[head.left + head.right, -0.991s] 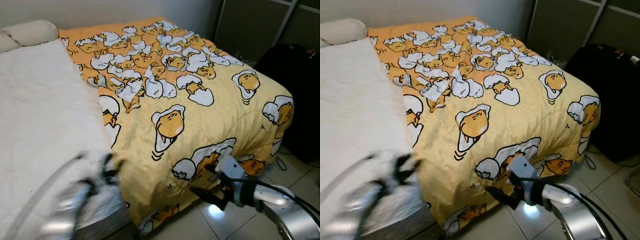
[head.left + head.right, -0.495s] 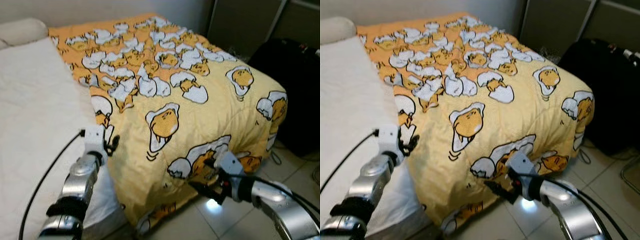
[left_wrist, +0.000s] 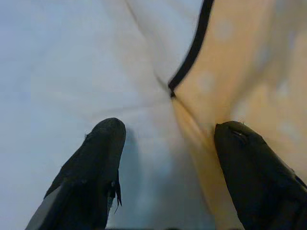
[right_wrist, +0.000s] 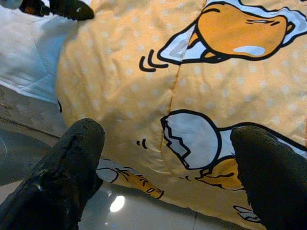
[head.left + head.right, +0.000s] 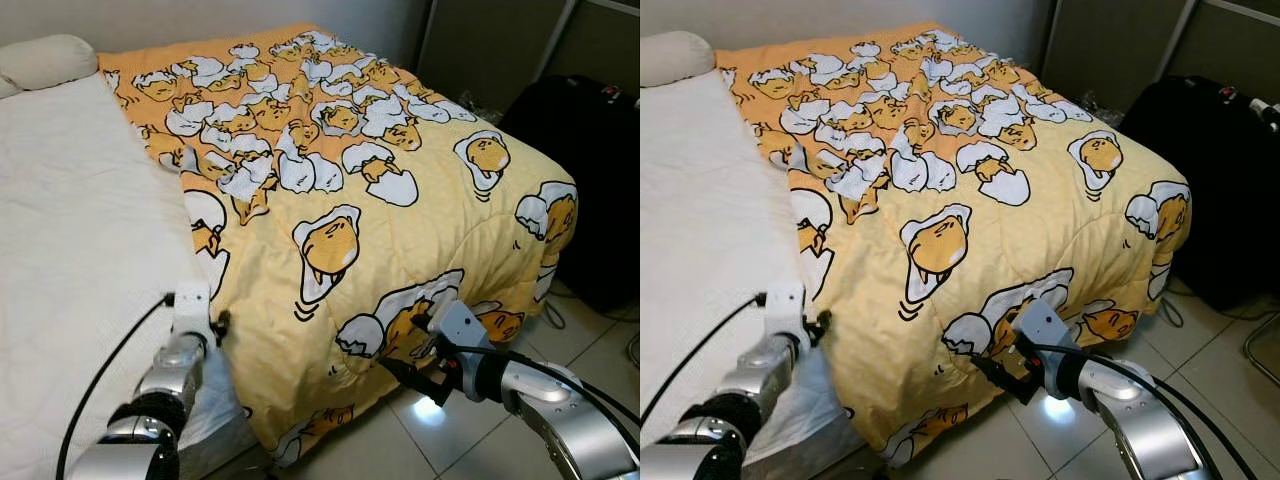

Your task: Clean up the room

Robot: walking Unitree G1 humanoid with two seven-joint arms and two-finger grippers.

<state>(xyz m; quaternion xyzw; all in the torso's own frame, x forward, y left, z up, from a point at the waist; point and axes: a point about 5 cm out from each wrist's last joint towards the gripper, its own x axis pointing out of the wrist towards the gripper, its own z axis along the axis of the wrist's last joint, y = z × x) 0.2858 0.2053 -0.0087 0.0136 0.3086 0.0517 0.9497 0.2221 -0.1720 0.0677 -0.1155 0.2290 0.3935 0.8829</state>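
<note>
A yellow blanket printed with egg characters covers the right half of the bed and hangs over its foot toward the floor. The white mattress lies bare on the left. My left gripper is open at the blanket's left edge, low on the bed; in the left wrist view one finger rests over the white sheet and the other over the yellow edge. My right gripper is open just in front of the hanging blanket, well above the floor, with nothing between its fingers.
A white pillow lies at the head of the bed. A large black bag stands to the right of the bed's foot. Shiny tiled floor runs below the blanket's hem. A dark cabinet stands behind.
My left arm swung from a blurred position to the blanket's left edge, then slid a little nearer along it. The right gripper has hardly moved.
</note>
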